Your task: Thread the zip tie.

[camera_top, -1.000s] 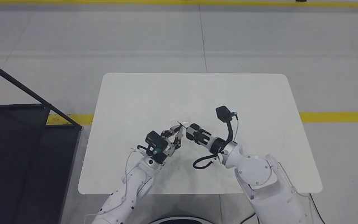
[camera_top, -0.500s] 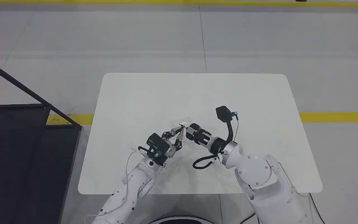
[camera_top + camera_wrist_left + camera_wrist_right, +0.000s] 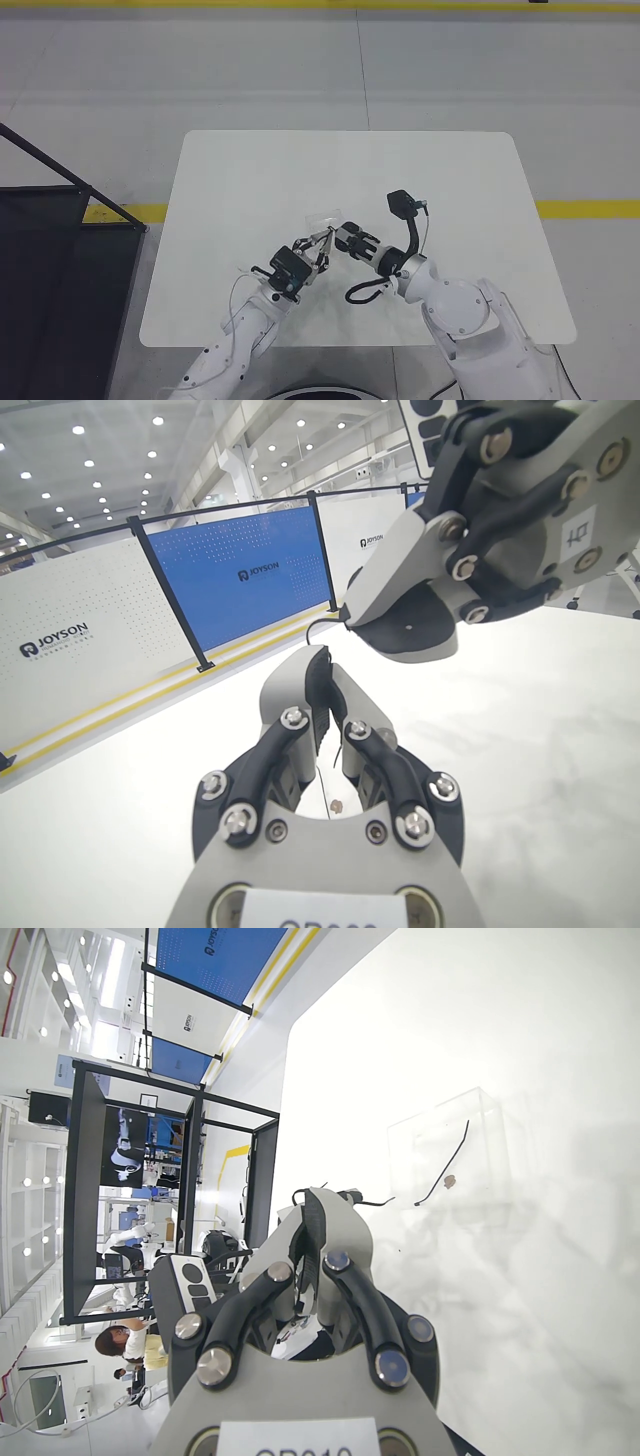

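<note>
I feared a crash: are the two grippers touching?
No, a gap separates the left gripper and the right gripper, with only the thin zip tie spanning it.

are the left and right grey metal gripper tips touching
Apart. The left wrist view shows white table between the tips of the left gripper and the right gripper.

The left claw (image 3: 322, 656) and right claw (image 3: 351, 626), pinched tight, hide most of the zip tie (image 3: 316, 624); threading cannot be told.
</note>
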Robot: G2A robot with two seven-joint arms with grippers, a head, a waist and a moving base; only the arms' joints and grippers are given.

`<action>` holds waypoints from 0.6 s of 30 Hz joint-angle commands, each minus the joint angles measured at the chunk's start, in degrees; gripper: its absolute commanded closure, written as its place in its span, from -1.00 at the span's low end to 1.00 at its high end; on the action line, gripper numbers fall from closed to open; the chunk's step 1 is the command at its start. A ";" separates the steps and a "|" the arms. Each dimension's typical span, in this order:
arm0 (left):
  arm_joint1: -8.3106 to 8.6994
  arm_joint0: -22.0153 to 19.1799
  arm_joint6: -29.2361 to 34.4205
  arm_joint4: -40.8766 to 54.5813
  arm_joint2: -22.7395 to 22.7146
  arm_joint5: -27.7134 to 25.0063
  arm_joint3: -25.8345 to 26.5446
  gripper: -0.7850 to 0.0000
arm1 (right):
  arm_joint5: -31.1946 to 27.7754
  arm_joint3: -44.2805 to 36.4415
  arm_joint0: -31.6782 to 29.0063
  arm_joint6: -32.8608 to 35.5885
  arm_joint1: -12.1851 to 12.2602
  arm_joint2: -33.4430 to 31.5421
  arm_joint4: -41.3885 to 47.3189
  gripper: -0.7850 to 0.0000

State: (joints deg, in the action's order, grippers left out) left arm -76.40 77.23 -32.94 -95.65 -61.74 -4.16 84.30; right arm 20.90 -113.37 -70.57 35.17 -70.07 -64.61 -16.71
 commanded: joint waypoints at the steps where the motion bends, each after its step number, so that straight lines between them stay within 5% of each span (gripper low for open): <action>1: 0.01 0.10 -0.23 -0.32 0.03 0.24 -0.02 1.00 | 0.82 -0.23 0.13 0.21 0.02 -0.01 -0.38 1.00; 10: -0.01 0.17 -0.50 -0.51 0.17 0.61 -0.16 1.00 | 3.86 -1.60 0.55 1.19 0.05 0.45 -2.00 1.00; 12: -0.08 0.23 -0.36 0.70 0.02 0.67 -0.02 1.00 | 3.87 -1.49 0.53 1.06 0.02 0.23 -1.52 0.03; 18: -0.16 0.13 0.81 4.80 -0.74 -1.37 0.53 1.00 | 1.74 -1.40 -0.77 1.32 0.27 -2.17 0.73 -0.11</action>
State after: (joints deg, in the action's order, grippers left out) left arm -76.56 77.40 -32.32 -91.52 -62.34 -5.07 84.72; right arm 23.06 -114.64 -71.03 36.30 -69.87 -66.39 -16.14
